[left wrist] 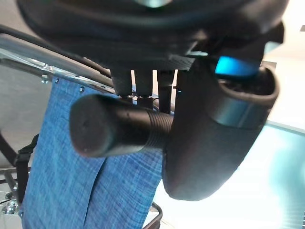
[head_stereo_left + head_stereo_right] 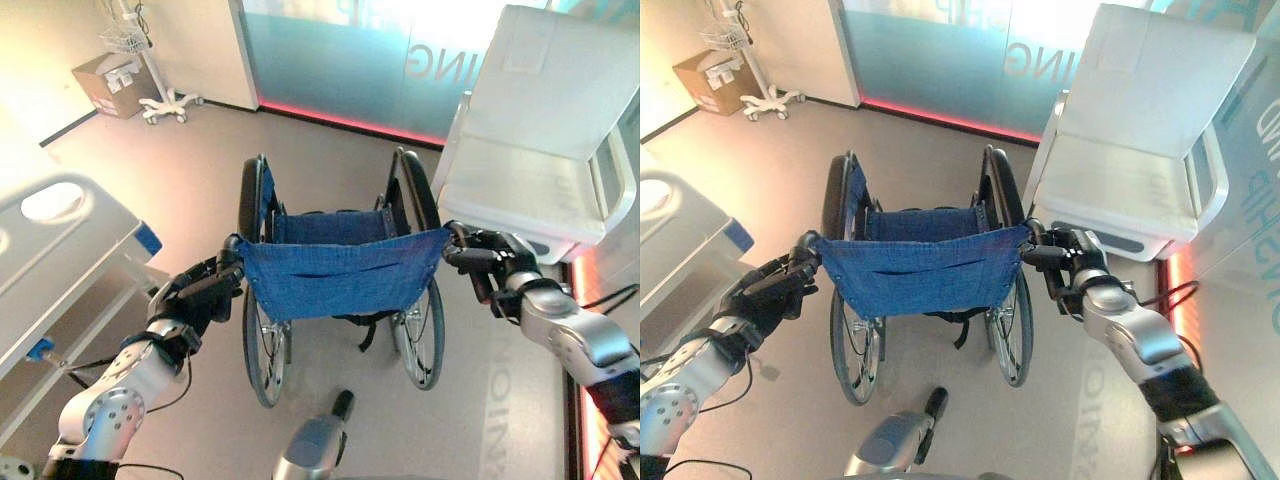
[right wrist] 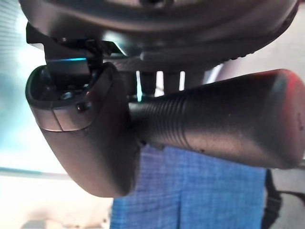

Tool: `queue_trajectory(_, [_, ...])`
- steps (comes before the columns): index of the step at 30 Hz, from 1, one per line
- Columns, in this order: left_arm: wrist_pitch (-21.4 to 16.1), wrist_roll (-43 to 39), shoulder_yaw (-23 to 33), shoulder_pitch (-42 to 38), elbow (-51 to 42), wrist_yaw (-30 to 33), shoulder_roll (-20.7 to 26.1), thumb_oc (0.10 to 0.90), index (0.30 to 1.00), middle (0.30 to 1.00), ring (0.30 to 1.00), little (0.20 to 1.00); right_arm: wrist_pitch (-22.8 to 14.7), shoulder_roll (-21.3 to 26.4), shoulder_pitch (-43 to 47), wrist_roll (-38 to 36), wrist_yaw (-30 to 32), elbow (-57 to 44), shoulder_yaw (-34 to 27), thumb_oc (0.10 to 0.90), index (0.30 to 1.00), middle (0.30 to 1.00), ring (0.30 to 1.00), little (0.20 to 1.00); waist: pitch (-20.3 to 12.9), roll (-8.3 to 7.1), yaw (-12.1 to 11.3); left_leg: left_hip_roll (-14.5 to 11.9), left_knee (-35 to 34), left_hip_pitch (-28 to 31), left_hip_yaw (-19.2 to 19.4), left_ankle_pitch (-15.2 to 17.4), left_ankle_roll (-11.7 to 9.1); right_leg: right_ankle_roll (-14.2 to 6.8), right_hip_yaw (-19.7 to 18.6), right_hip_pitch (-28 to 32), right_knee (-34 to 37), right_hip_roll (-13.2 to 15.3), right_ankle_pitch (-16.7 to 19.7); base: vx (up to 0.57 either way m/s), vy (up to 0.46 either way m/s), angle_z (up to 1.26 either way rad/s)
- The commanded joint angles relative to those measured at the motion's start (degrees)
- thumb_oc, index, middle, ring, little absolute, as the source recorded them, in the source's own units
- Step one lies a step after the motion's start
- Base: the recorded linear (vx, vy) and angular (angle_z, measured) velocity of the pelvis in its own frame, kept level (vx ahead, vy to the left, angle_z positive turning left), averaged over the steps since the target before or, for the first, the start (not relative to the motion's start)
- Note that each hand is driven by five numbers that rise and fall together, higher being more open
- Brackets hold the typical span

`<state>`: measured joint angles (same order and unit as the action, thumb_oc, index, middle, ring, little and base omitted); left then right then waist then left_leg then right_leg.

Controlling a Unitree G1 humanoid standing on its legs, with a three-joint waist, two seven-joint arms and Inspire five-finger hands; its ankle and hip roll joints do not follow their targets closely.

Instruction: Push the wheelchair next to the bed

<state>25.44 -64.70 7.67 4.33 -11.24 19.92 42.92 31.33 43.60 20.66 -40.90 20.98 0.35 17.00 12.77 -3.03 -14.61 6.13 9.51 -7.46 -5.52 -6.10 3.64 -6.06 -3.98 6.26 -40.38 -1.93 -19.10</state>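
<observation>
Fingers (image 1: 143, 81) of the left hand (image 2: 205, 290) curl round the left push handle (image 1: 114, 125); the right hand (image 2: 1065, 255) likewise wraps the right push handle (image 3: 224, 119). Between both hands stands the wheelchair (image 2: 340, 265), pointing away down the floor (image 2: 190, 170). Off to the left lies the bed (image 2: 60, 250), so I judge the push should go straight ahead, clear of it.
</observation>
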Motion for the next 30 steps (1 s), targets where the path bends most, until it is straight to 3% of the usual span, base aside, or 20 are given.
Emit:
queue_trajectory(1, [-2.13,-0.77,0.28,-2.54,-0.81,-5.82,2.98,0.400,0.300,0.300,0.300,0.300,-8.12,0.42,7.58,4.38,-5.77,-6.53,1.52,0.400,0.300,0.300,0.300,0.300,-3.62,-0.13,0.78,2.67,-2.27,-2.90,-2.74,-1.38,-0.46,-1.56,4.79,0.27,8.42,-1.38,22.85,0.31,0.050,0.10])
queue_trajectory(2, [-2.05,-0.83,0.26,-2.64,-0.82,-5.95,3.14,0.400,0.300,0.300,0.300,0.300,-8.10,0.31,7.67,4.56,-5.70,-6.46,1.52,0.400,0.300,0.300,0.300,0.300,-3.57,-0.12,0.82,2.90,-2.06,-2.91,-2.96,-1.25,-0.41,-1.35,5.09,0.12,8.87,-1.20,22.26,0.32,0.008,0.13])
queue_trajectory(5, [-4.10,-0.86,0.21,-3.03,-0.45,-8.89,4.01,0.400,0.300,0.300,0.300,0.300,-8.10,1.37,9.05,5.59,-5.83,-6.88,0.82,0.400,0.300,0.300,0.300,0.300,-1.80,0.22,0.70,4.46,2.41,-4.03,-5.08,0.34,-0.90,2.08,7.27,-1.80,22.70,0.92,15.98,0.22,-0.084,0.04])
queue_trajectory(8, [-6.11,-0.45,-0.38,-3.88,-0.33,-10.08,3.87,0.400,0.300,0.300,0.300,0.300,-9.02,2.36,11.40,6.54,-6.62,-5.46,0.99,0.400,0.300,0.300,0.300,0.300,0.51,0.69,1.46,4.81,5.44,-3.36,-6.49,0.98,-1.48,3.16,7.51,-4.03,30.09,2.32,17.10,0.12,-0.141,0.05])
queue_trajectory(11, [-6.87,0.80,-1.41,-4.80,0.08,-10.10,3.76,0.400,0.300,0.300,0.300,0.300,-9.13,4.37,16.80,4.57,-6.76,-2.30,1.75,0.400,0.300,0.300,0.300,0.300,3.09,-0.41,3.47,4.30,8.30,1.53,-6.94,9.59,-0.83,-1.75,3.67,-11.79,39.34,9.43,27.77,0.30,-0.356,0.36])
queue_trajectory(12, [-6.92,0.75,-1.30,-4.71,0.09,-9.92,3.79,0.400,0.300,0.300,0.300,0.300,-9.10,4.49,17.11,4.39,-6.81,-2.23,1.88,0.400,0.300,0.300,0.300,0.300,3.32,-0.20,3.59,4.06,8.70,1.93,-7.01,10.39,-0.75,-1.90,3.61,-11.67,39.71,9.45,28.00,0.46,-0.423,0.36])
queue_trajectory(13, [-6.90,0.65,-0.34,-3.85,0.03,-9.69,4.44,0.400,0.300,0.300,0.300,0.300,-7.74,5.58,18.41,2.21,-6.42,-3.22,1.61,0.400,0.300,0.300,0.300,0.300,3.93,-0.73,4.05,3.14,9.39,4.23,-8.03,14.08,-0.43,-2.78,2.10,-13.96,40.91,11.01,30.33,0.50,-0.430,0.39])
queue_trajectory(14, [-6.84,0.82,0.66,-2.95,-0.28,-9.65,4.95,0.400,0.300,0.300,0.300,0.300,-6.92,6.17,19.15,0.79,-6.55,-3.90,1.29,0.400,0.300,0.300,0.300,0.300,4.24,-1.32,4.06,2.37,10.15,5.45,-8.79,15.76,-0.41,-3.12,1.53,-15.10,40.77,11.57,31.27,0.52,-0.461,0.40])
queue_trajectory(15, [-6.79,0.89,1.05,-2.61,-0.45,-9.74,5.05,0.400,0.300,0.300,0.300,0.300,-6.59,6.36,19.36,0.44,-6.61,-4.11,1.24,0.400,0.300,0.300,0.300,0.300,4.32,-1.35,4.07,1.97,10.55,5.74,-9.05,16.00,-0.45,-3.16,1.58,-15.11,40.55,11.38,31.17,0.50,-0.445,0.24])
queue_trajectory(18, [-6.46,1.92,2.60,-0.44,-1.83,-11.43,4.32,0.400,0.300,0.300,0.300,0.300,-5.45,7.52,21.03,-1.60,-6.91,-3.10,1.07,0.400,0.300,0.300,0.300,0.300,3.61,-2.37,3.12,0.19,13.11,5.95,-10.92,13.99,-1.10,-2.89,2.60,-13.23,40.01,10.01,29.46,0.41,-0.374,0.45])
queue_trajectory(20, [-5.41,1.40,2.84,0.35,-2.97,-11.25,3.18,0.400,0.300,0.300,0.300,0.300,-5.79,7.74,21.50,-1.83,-8.44,-1.10,1.48,0.400,0.300,0.300,0.300,0.300,2.68,-3.36,2.73,-1.56,18.35,5.60,-11.72,9.56,-2.76,-0.82,4.80,-12.18,37.08,8.44,28.28,0.41,-0.374,0.54])
queue_trajectory(21, [-5.31,1.20,2.85,0.44,-3.07,-11.09,3.08,0.400,0.300,0.300,0.300,0.300,-5.84,7.78,21.53,-1.79,-8.65,-1.03,1.56,0.400,0.300,0.300,0.300,0.300,2.57,-3.36,2.81,-1.71,18.82,5.50,-11.83,9.21,-2.94,-0.62,5.09,-12.07,36.95,8.30,28.17,0.34,-0.317,0.48])
queue_trajectory(22, [-4.48,0.96,2.50,0.96,-3.47,-11.45,2.15,0.400,0.300,0.300,0.300,0.300,-5.96,8.56,21.37,-1.24,-9.48,-1.19,2.53,0.400,0.300,0.300,0.300,0.300,2.17,-3.48,2.84,-2.22,26.12,3.74,-10.36,1.97,-4.23,1.45,6.91,-9.80,37.43,6.84,27.24,0.29,-0.274,0.46])
queue_trajectory(23, [-4.31,1.10,2.31,1.44,-3.83,-11.53,1.57,0.400,0.300,0.300,0.300,0.300,-6.01,9.17,21.52,-0.86,-10.11,-1.58,3.22,0.400,0.300,0.300,0.300,0.300,2.20,-3.86,2.86,-1.76,31.60,2.17,-9.07,0.25,-4.44,2.45,7.59,-8.77,37.61,6.51,26.73,0.30,-0.276,0.55])
queue_trajectory(26, [-4.48,0.30,1.80,2.10,-4.62,-10.31,0.47,0.400,0.300,0.300,0.300,0.300,-6.58,9.90,23.11,-1.10,-10.85,-1.56,5.33,0.400,0.300,0.300,0.300,0.300,3.03,-3.70,2.55,0.24,45.49,-4.59,-6.32,-1.74,-4.48,4.99,8.75,-6.39,36.12,4.58,24.39,0.26,-0.243,0.59])
queue_trajectory(27, [-4.49,0.23,1.83,1.98,-4.49,-10.16,0.31,0.400,0.300,0.300,0.300,0.300,-6.67,9.69,23.36,-1.08,-10.94,-1.44,5.55,0.400,0.300,0.300,0.300,0.300,3.22,-3.67,2.31,0.92,45.99,-5.76,-6.14,-1.42,-4.29,5.18,8.66,-5.97,35.96,4.20,24.15,0.32,-0.222,0.02])
queue_trajectory(28, [-4.40,0.01,2.06,1.59,-4.04,-9.61,-0.14,0.400,0.300,0.300,0.300,0.300,-6.69,8.36,24.29,-0.58,-10.80,-1.05,6.50,0.400,0.300,0.300,0.300,0.300,3.70,-3.55,1.23,3.58,44.17,-8.52,-5.60,0.19,-3.62,5.29,7.96,-4.61,35.74,2.93,23.51,0.28,-0.157,-0.03])
queue_trajectory(30, [-4.20,0.09,2.64,1.96,-4.19,-9.58,-0.15,0.400,0.300,0.300,0.300,0.300,-6.16,6.55,26.09,0.37,-10.42,-0.85,8.10,0.400,0.300,0.300,0.300,0.300,3.89,-3.23,-0.18,4.24,36.52,-7.92,-5.03,0.74,-3.17,5.12,7.45,-2.72,35.82,1.38,22.47,0.35,-0.152,0.17])
